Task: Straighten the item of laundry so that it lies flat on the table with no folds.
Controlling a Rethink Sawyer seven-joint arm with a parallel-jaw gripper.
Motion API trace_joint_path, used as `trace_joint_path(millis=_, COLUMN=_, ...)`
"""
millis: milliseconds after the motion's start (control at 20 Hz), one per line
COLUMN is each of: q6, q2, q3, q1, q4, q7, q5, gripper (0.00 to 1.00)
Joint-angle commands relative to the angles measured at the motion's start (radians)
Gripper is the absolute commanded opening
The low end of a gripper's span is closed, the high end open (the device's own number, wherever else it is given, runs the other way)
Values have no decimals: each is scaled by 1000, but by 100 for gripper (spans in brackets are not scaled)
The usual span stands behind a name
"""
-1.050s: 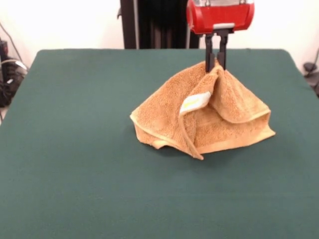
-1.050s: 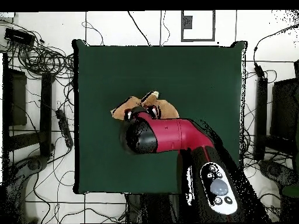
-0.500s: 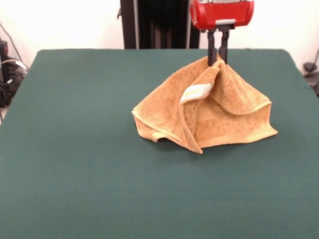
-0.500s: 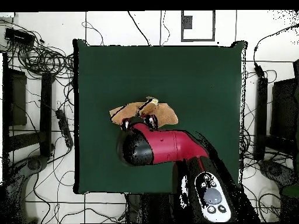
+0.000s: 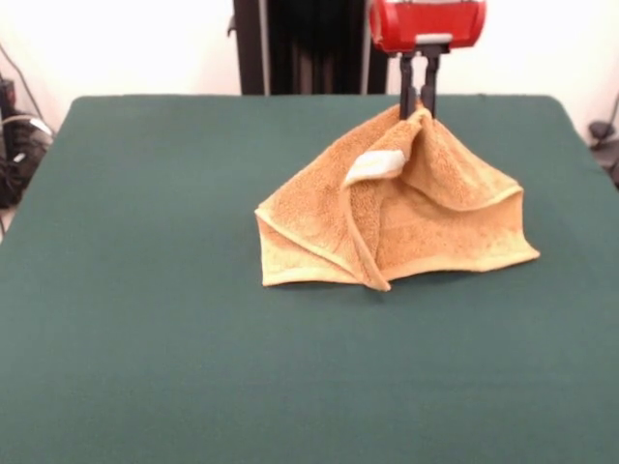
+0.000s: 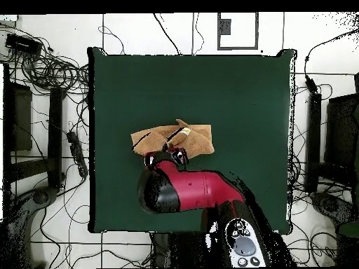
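The pincer [image 5: 418, 108] hung from the red arm [image 6: 189, 190] with its two dark fingers clamped on the peak of the orange-tan towel [image 5: 397, 217], holding that point up. From there the towel fell in a tent shape, its lower edges resting on the green counter [image 5: 145, 290] right of centre. A white tag [image 5: 377, 165] showed on a fold just below the peak.

You can see the near side of the towel [image 6: 173, 138] from above, because the red arm [image 6: 186, 190] doesn't cover it. From the front, the top edge cuts the arm off (only its red end shows), and the white tag [image 5: 378, 165] is too small to read.
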Motion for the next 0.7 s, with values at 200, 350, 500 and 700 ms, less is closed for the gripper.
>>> trace_joint_path(millis=200, q6=-67, q2=12, q3=-32, q1=58, q4=101, q7=203, q5=13, gripper=0)
trace_joint_path(millis=350, q6=-88, q2=10, q3=-57, q1=80, q4=104, q7=210, q5=19, gripper=0)
trace_joint_path(millis=500, q6=-97, q2=7, q3=-74, q1=97, q4=111, q7=212, q5=29, gripper=100)
trace_joint_path(millis=700, q6=-112, q2=7, q3=-102, q1=128, q4=115, q7=220, q5=33, gripper=100)
